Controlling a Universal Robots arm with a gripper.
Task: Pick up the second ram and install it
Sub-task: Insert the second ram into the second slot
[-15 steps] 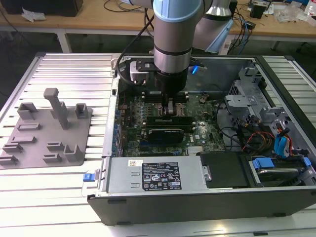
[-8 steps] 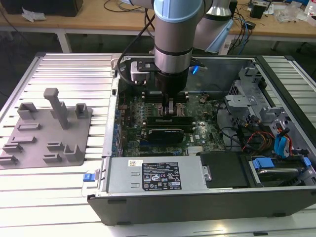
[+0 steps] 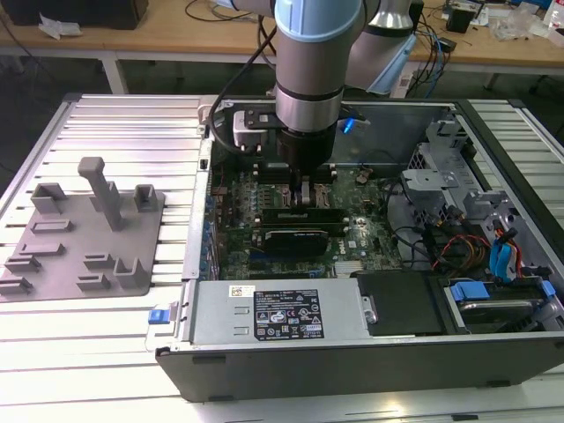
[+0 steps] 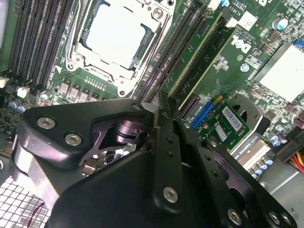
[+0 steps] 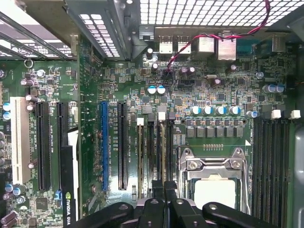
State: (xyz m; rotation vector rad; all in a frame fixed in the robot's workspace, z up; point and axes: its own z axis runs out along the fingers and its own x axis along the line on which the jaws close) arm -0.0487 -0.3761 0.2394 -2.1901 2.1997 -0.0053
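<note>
Inside the open computer case (image 3: 493, 132) my gripper (image 3: 304, 192) points straight down at the motherboard. Its fingers are pressed together with nothing visible between them. In the second wrist view the gripper (image 4: 154, 111) has its tips at the near end of the memory slots beside the processor socket (image 4: 118, 35). Two green ram sticks stand in those slots. The one closer to the tips (image 4: 195, 56) looks like the second ram, and the other (image 4: 214, 61) is just beyond it. In the first wrist view the gripper (image 5: 165, 190) sits over the same slots (image 5: 159, 152).
A black graphics card (image 3: 295, 231) lies just in front of the gripper. A silver power supply (image 3: 278, 310) fills the case's front. A drive cage with blue tabs (image 3: 498, 264) is at the exterior view's right. A grey parts fixture (image 3: 84, 233) sits outside the case, at its left.
</note>
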